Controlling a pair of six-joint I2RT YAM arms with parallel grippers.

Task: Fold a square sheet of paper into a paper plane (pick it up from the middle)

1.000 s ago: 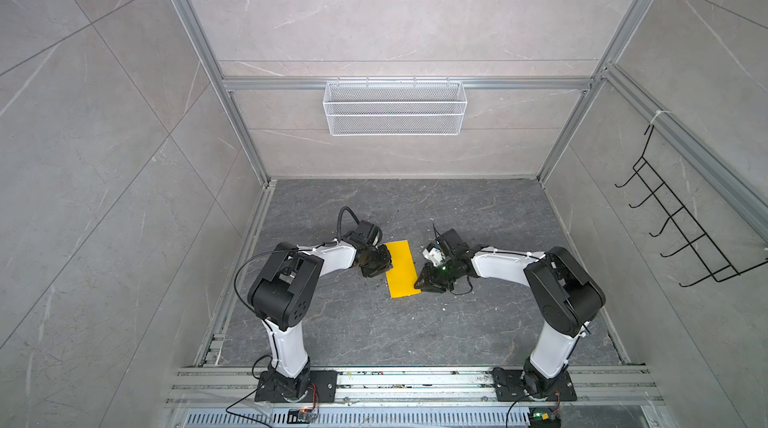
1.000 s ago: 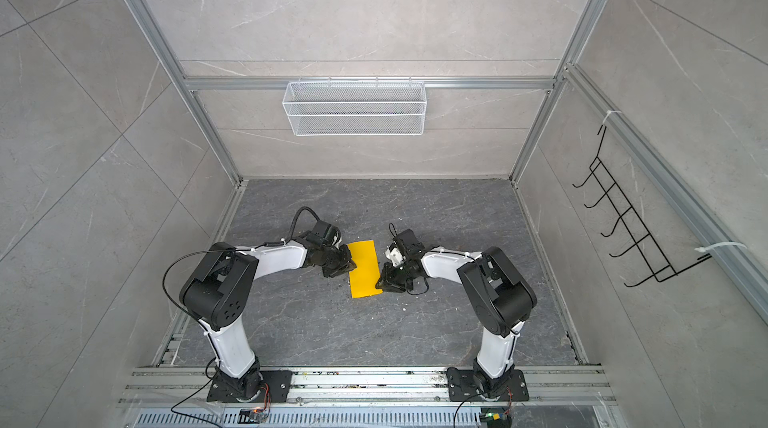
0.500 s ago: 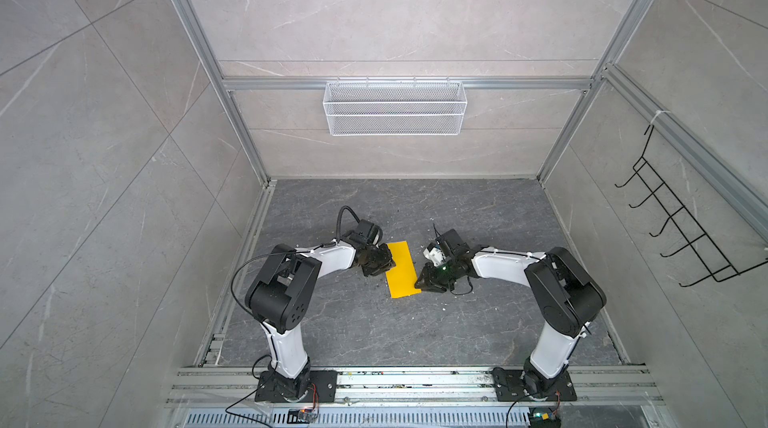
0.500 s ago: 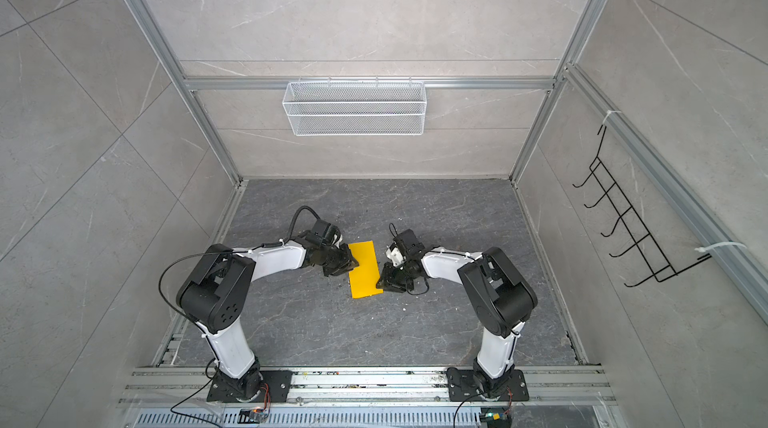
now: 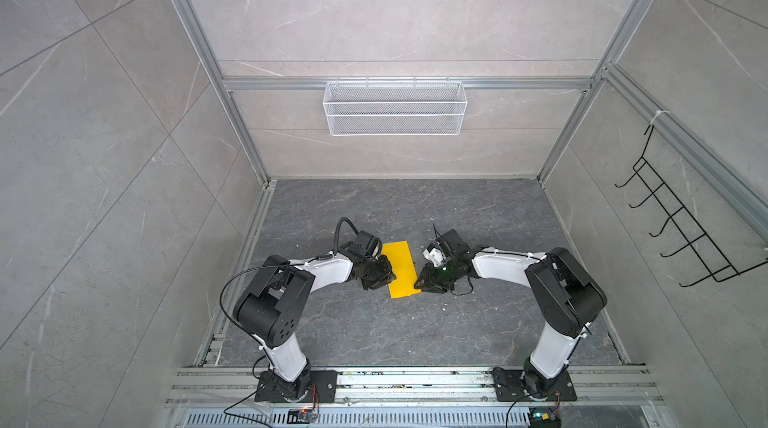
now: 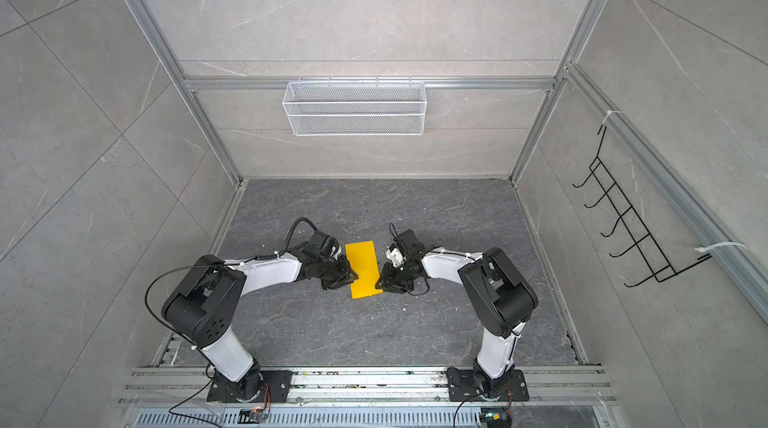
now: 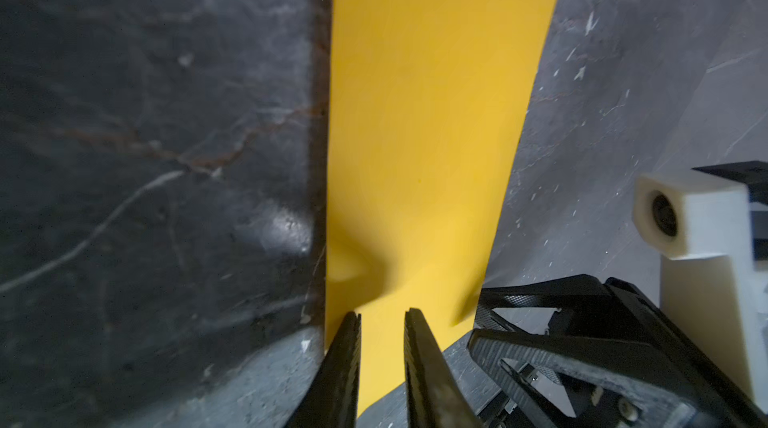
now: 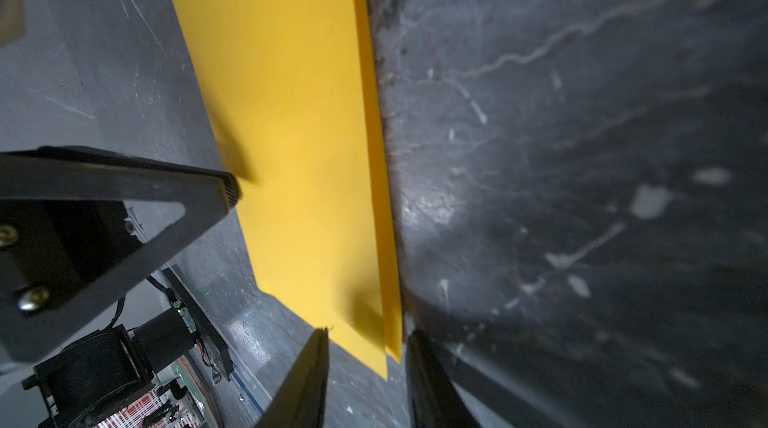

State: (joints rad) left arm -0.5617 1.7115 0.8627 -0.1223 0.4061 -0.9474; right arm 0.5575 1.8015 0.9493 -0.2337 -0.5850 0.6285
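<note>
The square sheet of paper lies on the dark stone floor, folded double into a narrow yellow rectangle; the right wrist view shows its two layers slightly offset along one long edge. No paper plane shape is in view. My left gripper is low at the sheet's left edge, its jaws a narrow gap apart over the paper, gripper. My right gripper is at the near right corner, jaws apart astride it. Neither one grips the sheet.
A white wire basket hangs on the back wall and a black hook rack on the right wall. An aluminium rail carrying both arm bases runs along the front. Small white specks dot the floor.
</note>
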